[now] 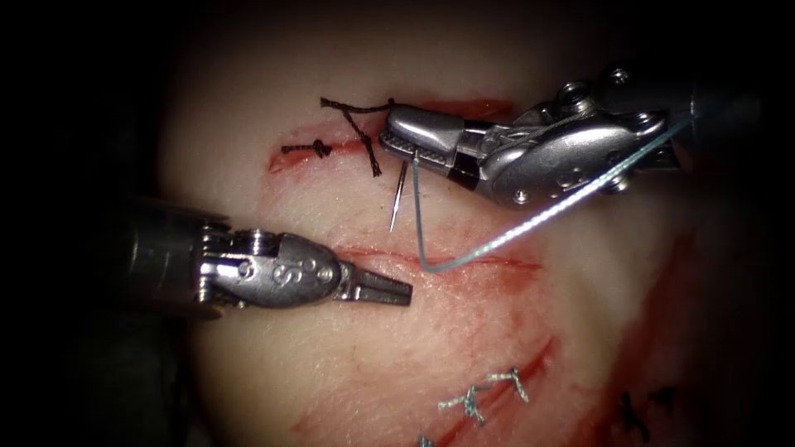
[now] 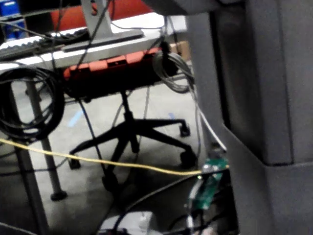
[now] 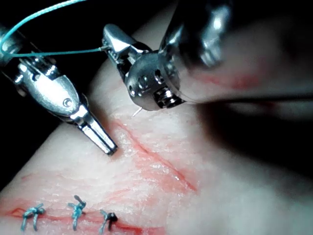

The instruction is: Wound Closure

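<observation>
Steel right pincer clamped on needle (clear of tissue); left pincer together, empty.

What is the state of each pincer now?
Left pincer: closed, holding nothing.
Right pincer: closed on the needle, which hangs above the tissue.

Left claw shut — right claw clamped

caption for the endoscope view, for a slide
Right tool holds the needle near its rear, tip free above the tissue; left tool shut and empty beside the cut.
</observation>
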Motion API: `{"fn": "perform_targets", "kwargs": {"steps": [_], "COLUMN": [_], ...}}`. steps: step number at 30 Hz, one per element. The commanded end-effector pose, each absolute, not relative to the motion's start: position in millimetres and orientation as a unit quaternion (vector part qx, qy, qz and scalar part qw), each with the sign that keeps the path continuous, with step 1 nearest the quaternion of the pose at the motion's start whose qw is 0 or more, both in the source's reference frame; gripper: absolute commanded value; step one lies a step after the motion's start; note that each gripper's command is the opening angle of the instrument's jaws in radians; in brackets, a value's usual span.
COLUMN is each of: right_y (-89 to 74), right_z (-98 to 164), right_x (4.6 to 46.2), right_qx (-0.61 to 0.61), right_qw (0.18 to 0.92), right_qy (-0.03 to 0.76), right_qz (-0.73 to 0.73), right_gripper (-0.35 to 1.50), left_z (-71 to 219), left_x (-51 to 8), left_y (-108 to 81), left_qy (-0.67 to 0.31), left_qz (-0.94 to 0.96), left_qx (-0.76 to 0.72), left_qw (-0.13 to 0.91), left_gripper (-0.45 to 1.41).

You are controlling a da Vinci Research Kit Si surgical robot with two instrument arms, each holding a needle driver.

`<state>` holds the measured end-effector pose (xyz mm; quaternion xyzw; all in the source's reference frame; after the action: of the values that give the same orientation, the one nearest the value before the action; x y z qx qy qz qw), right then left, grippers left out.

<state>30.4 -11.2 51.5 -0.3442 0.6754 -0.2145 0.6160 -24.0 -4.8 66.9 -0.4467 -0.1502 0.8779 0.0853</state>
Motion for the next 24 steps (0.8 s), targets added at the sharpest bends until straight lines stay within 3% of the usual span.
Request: {"fn": "perform_targets", "kwargs": {"steps": [1,24], "right_y": [-10.9,-12.5], "right_z": [51.7,52.8], "right_x": [31.3,32.5], "right_qx": [-0.344,-0.348], "right_qw": [0.616,0.61], "right_qy": [0.674,0.652], "right_qz": [-0.217,-0.285], "right_gripper": [-0.35,-0.35], "left_z": [67.7,71.0], "left_x": [-24.5,-23.6], "left_y": [-5.3,-7.7], "left_qy": [-0.149,-0.185], "left_qz": [0.881,0.893], "left_qx": [-0.442,-0.398], "left_qw": [0.084,0.095], "left_gripper": [-0.38,-0.25]}}
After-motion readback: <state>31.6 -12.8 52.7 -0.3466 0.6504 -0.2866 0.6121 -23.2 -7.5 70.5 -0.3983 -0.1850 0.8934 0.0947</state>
